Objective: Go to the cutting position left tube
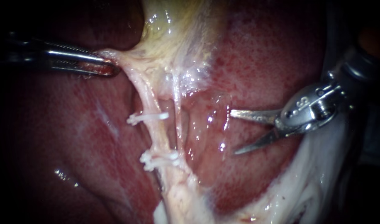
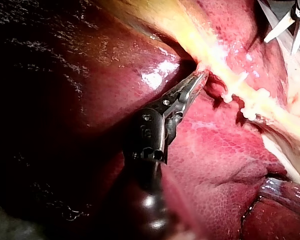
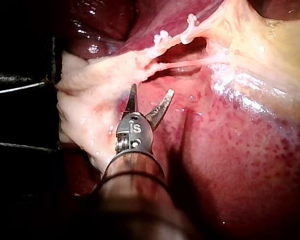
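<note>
The pale left tube runs down from the yellowish gallbladder and carries three white clips, an upper clip and two lower clips close together. A thinner right tube lies just beside it. My left instrument is shut on the gallbladder's edge and pulls it leftward; the same hold appears in the left wrist view. My right instrument has two blades standing open, well to the right of both tubes, over the liver. In its wrist view the blades point toward the clips, short of them.
Pale fatty tissue lies under and behind the right instrument's shaft. Red liver surface spreads left of the tubes. A wet hollow separates the blades from the right tube.
</note>
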You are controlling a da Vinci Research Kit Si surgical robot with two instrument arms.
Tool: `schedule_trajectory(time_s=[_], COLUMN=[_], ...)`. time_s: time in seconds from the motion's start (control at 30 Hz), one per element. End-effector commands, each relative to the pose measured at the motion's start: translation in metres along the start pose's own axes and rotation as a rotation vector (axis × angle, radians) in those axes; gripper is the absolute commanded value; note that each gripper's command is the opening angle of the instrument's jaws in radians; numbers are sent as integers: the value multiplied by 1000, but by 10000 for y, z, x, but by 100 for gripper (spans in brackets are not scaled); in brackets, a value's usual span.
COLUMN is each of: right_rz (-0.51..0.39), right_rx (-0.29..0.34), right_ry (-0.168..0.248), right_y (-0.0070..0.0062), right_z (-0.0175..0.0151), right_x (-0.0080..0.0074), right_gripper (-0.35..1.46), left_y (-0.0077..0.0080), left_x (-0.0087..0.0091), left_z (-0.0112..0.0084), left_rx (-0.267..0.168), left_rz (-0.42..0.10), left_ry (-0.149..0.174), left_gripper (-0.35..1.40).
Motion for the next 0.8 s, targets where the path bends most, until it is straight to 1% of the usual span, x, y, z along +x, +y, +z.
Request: schedule_trajectory(time_s=[0.03,0.13,0.23,0.33,0.4,0.57,0.8], right_rz=[12,46,78,109,126,174,243], right_rx=[10,41,71,102,117,158,220], right_ry=[6,30,38,50,52,55,75], right_y=[-1,-2,-2,-2,-3,1,14], right_z=[5,24,45,65,75,95,114], right_x=[2,7,11,12,10,-2,-19], right_gripper=[145,145,145,145,145,145,145], left_y=[0,-1,-2,-2,-2,-2,-2], left_x=[-1,-1,-2,-2,-2,-3,-4], left_z=[0,1,1,1,1,1,3], left_rx=[0,0,0,0,1,1,2], left_rz=[1,1,1,2,2,2,2], left_ry=[0,0,0,0,0,0,0], left_gripper=[-35,-35,-35,-35,-35,-35,-35])
